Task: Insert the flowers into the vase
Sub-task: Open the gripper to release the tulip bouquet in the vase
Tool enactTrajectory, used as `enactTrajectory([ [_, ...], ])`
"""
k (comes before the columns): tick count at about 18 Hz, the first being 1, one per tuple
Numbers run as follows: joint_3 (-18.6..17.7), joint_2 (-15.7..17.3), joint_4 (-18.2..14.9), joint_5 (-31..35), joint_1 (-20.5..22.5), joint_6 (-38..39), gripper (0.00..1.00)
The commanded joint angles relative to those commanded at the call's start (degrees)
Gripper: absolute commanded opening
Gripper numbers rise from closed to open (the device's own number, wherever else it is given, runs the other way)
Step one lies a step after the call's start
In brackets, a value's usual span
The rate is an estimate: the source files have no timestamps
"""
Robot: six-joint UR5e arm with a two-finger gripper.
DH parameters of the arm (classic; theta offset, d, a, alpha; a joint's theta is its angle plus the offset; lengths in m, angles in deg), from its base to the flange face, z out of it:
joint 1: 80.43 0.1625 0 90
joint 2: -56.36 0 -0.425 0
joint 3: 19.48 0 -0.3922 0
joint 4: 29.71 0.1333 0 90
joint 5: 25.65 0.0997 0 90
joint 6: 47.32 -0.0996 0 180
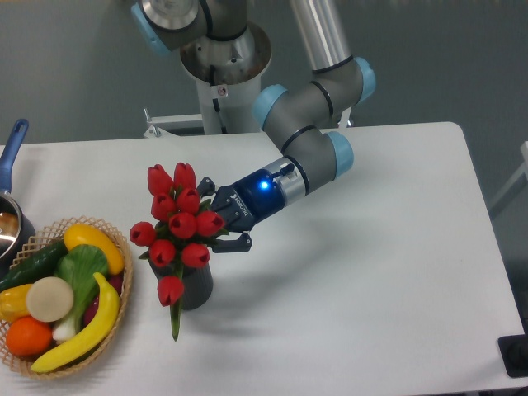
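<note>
A bunch of red tulip flowers stands over the dark grey ribbed vase at the table's left middle, its lower end in the vase mouth. One bud and a green leaf hang down the vase's front. My gripper reaches in from the right, level with the buds just above the vase rim, its fingers on either side of the bunch and shut on it. The stems are hidden behind the buds and the gripper.
A wicker basket of fruit and vegetables sits just left of the vase. A pot with a blue handle is at the far left edge. The robot base stands behind the table. A dark object is at the bottom right corner.
</note>
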State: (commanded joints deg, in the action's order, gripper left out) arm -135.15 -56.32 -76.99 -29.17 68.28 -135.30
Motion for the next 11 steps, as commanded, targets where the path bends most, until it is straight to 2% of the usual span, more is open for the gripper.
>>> enactTrajectory([
  [3,0.00,-0.44,0.00,0.09,-0.09,-1.14,0.41],
  [5,0.00,-0.62,0.00,0.09,-0.09,-2.02,0.54],
  [9,-0.09,-0.70,0.00,0.09,0.00,-2.64,0.64],
  [11,0.00,-0.53,0.00,0.09,0.00,-2.72,0.82],
])
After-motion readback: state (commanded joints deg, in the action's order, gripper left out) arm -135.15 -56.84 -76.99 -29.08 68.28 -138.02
